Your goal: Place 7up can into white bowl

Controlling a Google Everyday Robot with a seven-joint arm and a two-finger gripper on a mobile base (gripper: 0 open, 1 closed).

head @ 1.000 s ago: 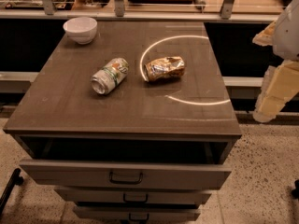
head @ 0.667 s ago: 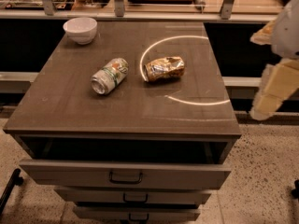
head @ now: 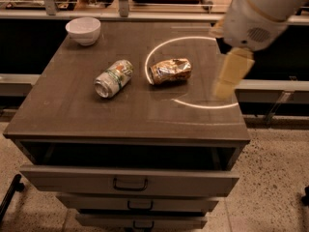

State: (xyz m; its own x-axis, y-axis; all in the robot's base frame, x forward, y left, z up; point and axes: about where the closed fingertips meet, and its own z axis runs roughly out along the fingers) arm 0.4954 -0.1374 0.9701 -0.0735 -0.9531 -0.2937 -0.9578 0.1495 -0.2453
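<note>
Cream end effector perhaps farther over tabletop

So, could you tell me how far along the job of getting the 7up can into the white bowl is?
Nothing looks done yet: the 7up can lies on its side on the table, apart from the white bowl at the far left corner. In hand: the gripper hangs over the table's right side, beyond the foil bag, clear of the can. Left: reach the can, grasp it, place it in the bowl.
</note>
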